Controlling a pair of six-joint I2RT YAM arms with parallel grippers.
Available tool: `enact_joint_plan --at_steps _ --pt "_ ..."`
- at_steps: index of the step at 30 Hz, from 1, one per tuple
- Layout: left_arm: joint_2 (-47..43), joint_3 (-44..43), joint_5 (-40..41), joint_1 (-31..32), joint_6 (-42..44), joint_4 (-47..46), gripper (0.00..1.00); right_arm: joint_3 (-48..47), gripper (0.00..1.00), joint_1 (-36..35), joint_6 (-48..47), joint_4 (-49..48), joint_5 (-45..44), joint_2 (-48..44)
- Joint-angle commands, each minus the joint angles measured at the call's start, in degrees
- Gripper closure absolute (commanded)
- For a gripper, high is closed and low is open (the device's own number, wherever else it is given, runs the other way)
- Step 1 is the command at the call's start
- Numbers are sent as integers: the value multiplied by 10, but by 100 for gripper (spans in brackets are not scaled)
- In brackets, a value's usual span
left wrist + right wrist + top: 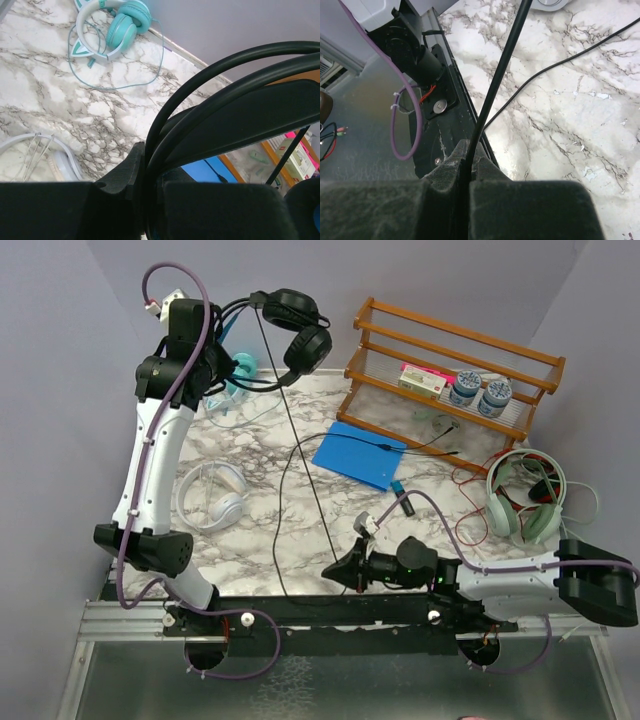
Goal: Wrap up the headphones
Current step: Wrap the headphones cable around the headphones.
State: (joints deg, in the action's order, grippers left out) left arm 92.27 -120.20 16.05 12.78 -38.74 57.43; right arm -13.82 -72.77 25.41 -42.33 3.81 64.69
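- Holding the black headphones off the tabletop, the left gripper is clamped on their thin headband at the far left corner. Its jaws are nearly together, with the band wedged between them.
- In the left wrist view, the left gripper has the twin black bands of the black headphones arching up and to the right out of its fingers.
- The right gripper sits low near the front edge of the tabletop, pinched fully closed on the cable.
- The cable runs in a straight, taut line from the raised black headphones down to the right gripper.
- The right wrist view shows the cable coming out from between the closed fingers of the right gripper and rising away over the marble surface.
- The white headphones lie flat on the left side of the tabletop, beside the left arm.
- The teal headphones lie at the far left, under the left arm, their thin teal cord looped loosely around them in the left wrist view.
- Pale green headphones with a red cord rest at the right edge.
- A wooden rack stands at the back right, with a blue sheet lying in front of it.
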Motion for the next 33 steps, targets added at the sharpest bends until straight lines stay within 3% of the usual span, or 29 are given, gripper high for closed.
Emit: enact_joint_plan --at_steps 1,7,14,17,20,24,29,33 --pt "17 -66 -4 -26 -42 -59 100 12 99 -6 -10 47 16 -7" --pt "-2 25 57 -26 -13 -84 100 -76 99 -6 -39 164 78 -68" --pt "-52 214 306 -26 59 -153 100 -272 99 -6 -133 411 35 -161" --pt "-53 251 316 -26 97 -164 100 -374 99 -6 -182 517 -23 -152" --pt "-75 299 260 -21 149 -213 100 -470 99 -5 -225 585 -104 -124" --pt "-129 395 237 9 235 -302 100 -554 99 -5 -298 620 -216 -83" --pt "-167 470 311 95 326 -331 100 -604 99 8 -391 601 -346 -14" --pt "-182 512 349 152 365 -331 100 -649 99 113 -371 579 -292 29"
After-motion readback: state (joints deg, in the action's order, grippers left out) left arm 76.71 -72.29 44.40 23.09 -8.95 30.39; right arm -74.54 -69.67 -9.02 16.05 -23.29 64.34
